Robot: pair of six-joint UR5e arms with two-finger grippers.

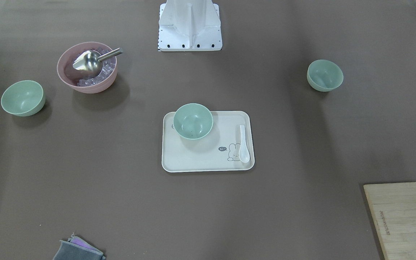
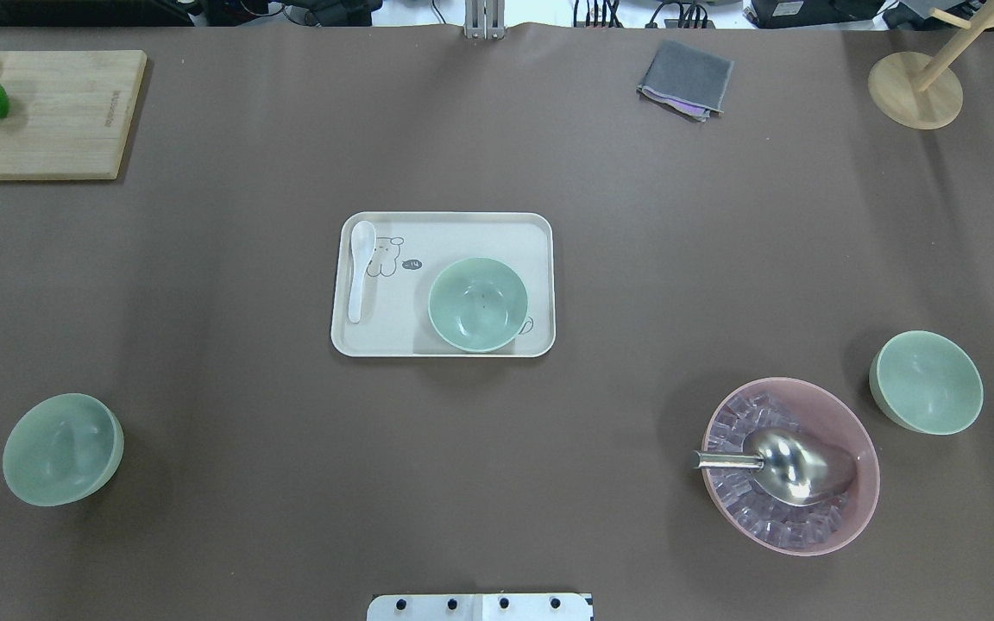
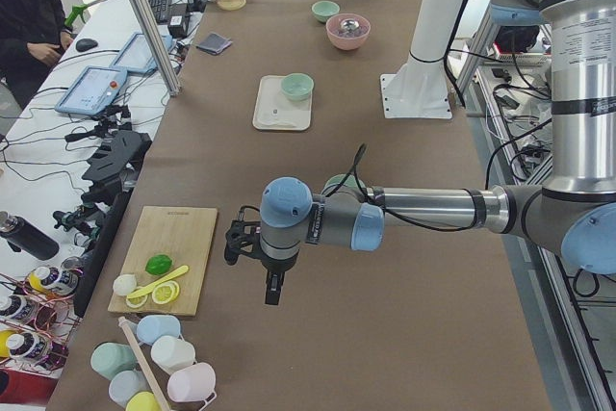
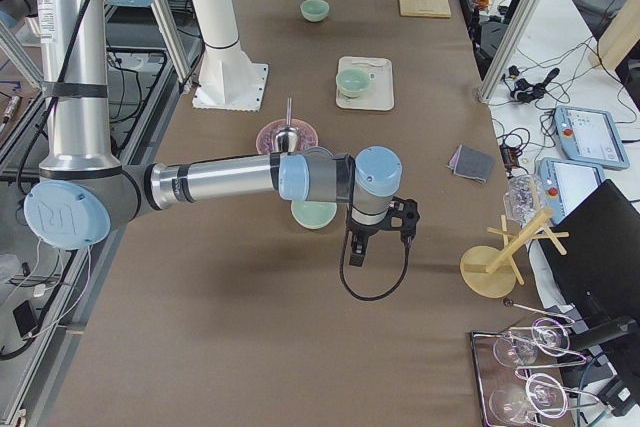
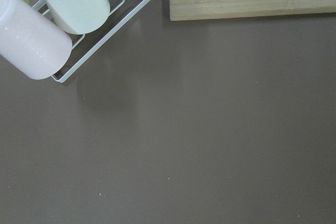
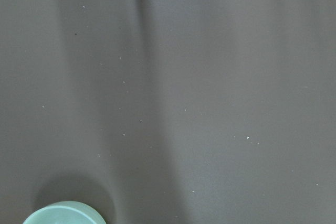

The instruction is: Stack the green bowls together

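Three pale green bowls stand apart. One (image 2: 477,304) sits on the cream tray (image 2: 454,231) mid-table. One (image 2: 63,448) stands at the near left, one (image 2: 927,381) at the near right next to the pink bowl. My left gripper (image 3: 273,288) shows only in the exterior left view, hanging above the table beyond the left bowl (image 3: 337,183). My right gripper (image 4: 356,249) shows only in the exterior right view, just past the right bowl (image 4: 314,214). I cannot tell whether either gripper is open or shut. A bowl's rim (image 6: 63,214) shows in the right wrist view.
A pink bowl (image 2: 790,466) with ice and a metal scoop stands near the right. A white spoon (image 2: 361,269) lies on the tray. A cutting board (image 2: 48,112) with lime and lemon, a grey cloth (image 2: 685,79), a wooden stand (image 2: 915,86) and a cup rack (image 5: 52,24) are around.
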